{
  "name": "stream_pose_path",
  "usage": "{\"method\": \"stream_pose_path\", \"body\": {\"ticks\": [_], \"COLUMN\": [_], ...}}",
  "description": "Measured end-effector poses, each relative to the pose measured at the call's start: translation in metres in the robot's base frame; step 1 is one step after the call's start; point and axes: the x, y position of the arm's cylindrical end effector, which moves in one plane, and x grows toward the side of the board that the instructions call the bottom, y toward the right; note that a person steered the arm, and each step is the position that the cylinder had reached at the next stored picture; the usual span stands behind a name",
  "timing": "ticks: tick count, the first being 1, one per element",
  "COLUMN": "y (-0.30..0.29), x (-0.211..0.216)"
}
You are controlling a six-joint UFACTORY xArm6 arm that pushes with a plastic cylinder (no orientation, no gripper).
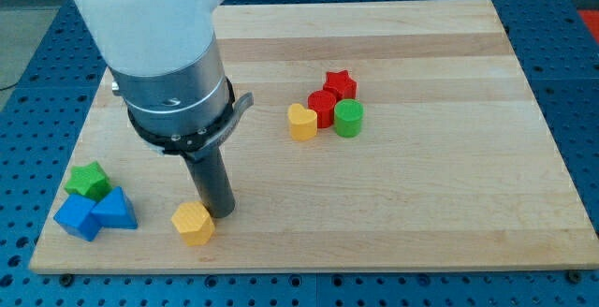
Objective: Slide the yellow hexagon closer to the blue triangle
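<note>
The yellow hexagon (pixel 193 223) lies near the view's bottom left on the wooden board (pixel 421 204). The blue triangle (pixel 115 210) lies to its left, a short gap away, beside a blue cube (pixel 77 217) and a green star (pixel 88 181). My tip (pixel 219 212) stands just right of and slightly above the yellow hexagon, touching or nearly touching its upper right side.
A cluster sits at the board's upper middle: a yellow heart-like block (pixel 301 122), a red cylinder (pixel 323 108), a red star (pixel 340 85) and a green cylinder (pixel 348 118). The arm's grey and white body (pixel 168 54) covers the board's upper left.
</note>
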Motion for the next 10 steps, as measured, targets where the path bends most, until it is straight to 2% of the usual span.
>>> {"method": "stream_pose_path", "body": {"ticks": [1,2,3,4,5,6,7,9,10], "y": [0.001,0.03,0.042,0.026,0.012,0.012,0.009,0.032,0.022], "x": [0.004,0.004,0.019,0.041,0.033,0.007,0.004,0.02,0.028]}}
